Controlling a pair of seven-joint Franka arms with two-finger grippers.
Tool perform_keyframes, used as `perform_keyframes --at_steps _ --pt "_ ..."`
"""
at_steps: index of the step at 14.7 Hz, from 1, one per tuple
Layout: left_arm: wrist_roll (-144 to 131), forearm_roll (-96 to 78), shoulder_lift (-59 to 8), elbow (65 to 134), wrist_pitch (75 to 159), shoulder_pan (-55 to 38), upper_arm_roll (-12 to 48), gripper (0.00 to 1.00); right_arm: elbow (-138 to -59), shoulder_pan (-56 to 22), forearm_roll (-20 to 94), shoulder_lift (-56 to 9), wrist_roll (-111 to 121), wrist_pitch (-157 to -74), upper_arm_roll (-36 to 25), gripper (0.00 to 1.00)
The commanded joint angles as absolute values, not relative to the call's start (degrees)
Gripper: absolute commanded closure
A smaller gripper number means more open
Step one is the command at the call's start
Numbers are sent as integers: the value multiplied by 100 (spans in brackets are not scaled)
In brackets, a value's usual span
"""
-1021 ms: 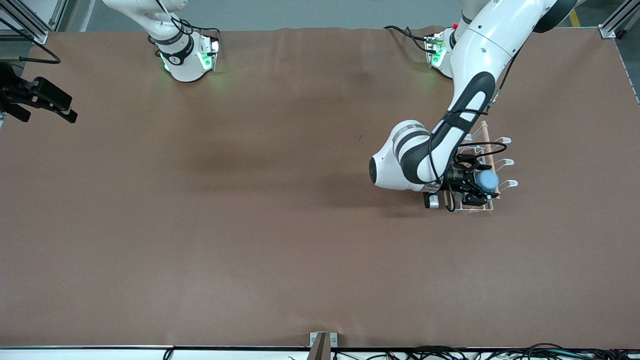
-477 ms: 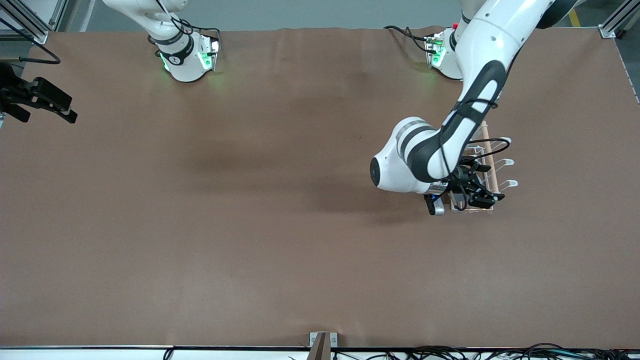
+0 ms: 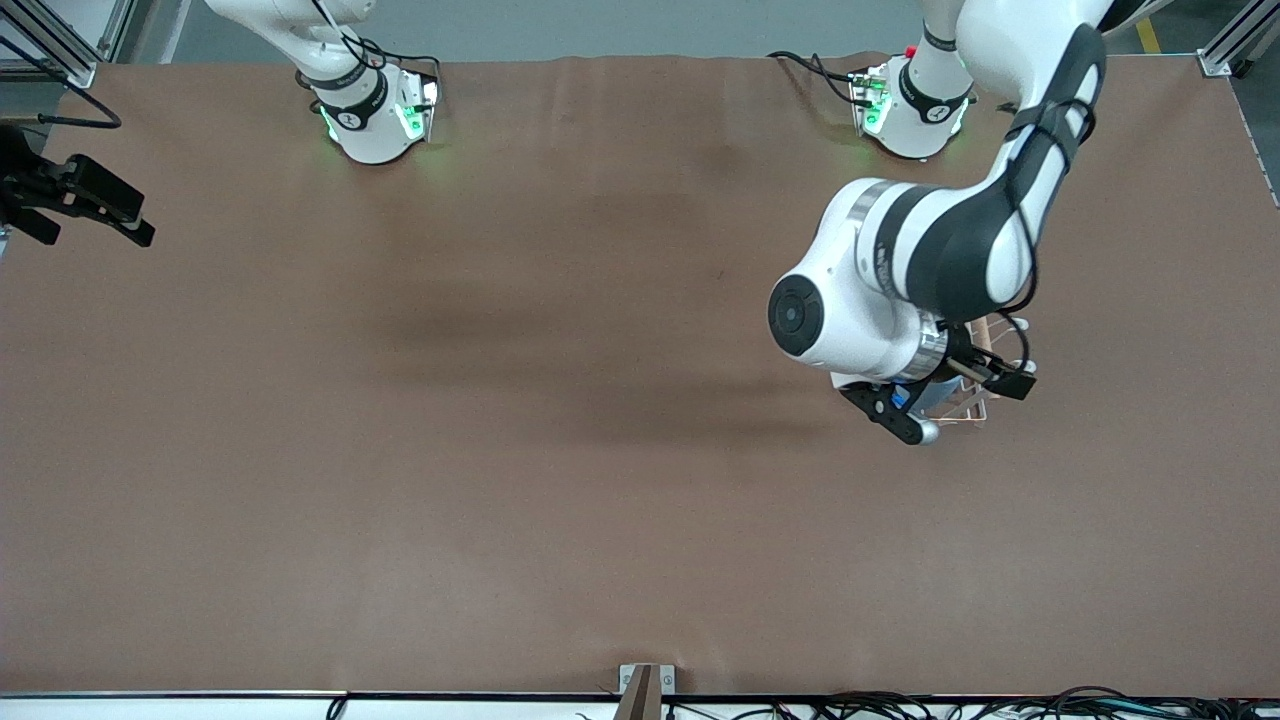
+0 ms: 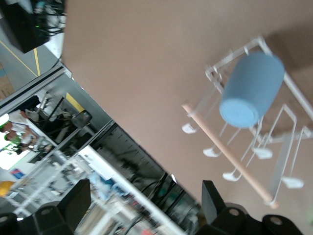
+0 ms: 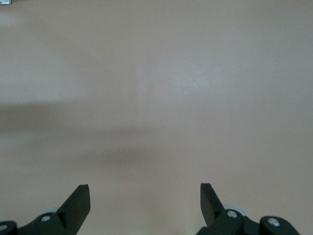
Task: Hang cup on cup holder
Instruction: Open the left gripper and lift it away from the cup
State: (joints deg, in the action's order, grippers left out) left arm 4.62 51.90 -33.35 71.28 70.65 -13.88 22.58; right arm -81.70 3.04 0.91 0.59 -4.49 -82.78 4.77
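Left wrist view: cup (image 4: 252, 90) hung on cup holder (image 4: 230, 154), clear of parted jaws.

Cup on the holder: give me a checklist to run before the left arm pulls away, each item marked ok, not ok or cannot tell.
1. The cup sits on the cup holder, mouth down over a prong, tilted: ok.
2. How far the prong reaches inside the cup: cannot tell, the cup wall hides it.
3. The left gripper is open with nothing between its fingers: ok.
4. The left gripper is apart from the cup and from the wooden rod: ok in the left wrist view.
5. The cup holder stands flat on the table: cannot tell, the left arm covers most of it in the front view.
6. The right gripper is open, empty and waiting over bare table: ok.
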Motion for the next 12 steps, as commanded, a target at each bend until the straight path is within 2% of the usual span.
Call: perform_keyframes --at_steps 1,5,8,12 --pt "-260 4879 -3323 6479 7268 -1362 2312 0 -8262 378 141 132 -501 -8323 519 1" --pt "-991 4090 -2674 6478 7443 -1144 2294 0 -8262 378 141 123 -510 -8323 519 1" --pt "-1292 3018 -2260 6495 7882 -661 2303 0 -8262 378 141 123 -501 -8323 519 1" --pt "-1301 1814 -1733 6530 7937 -177 2259 0 -8271 378 141 106 -510 -8323 519 1"
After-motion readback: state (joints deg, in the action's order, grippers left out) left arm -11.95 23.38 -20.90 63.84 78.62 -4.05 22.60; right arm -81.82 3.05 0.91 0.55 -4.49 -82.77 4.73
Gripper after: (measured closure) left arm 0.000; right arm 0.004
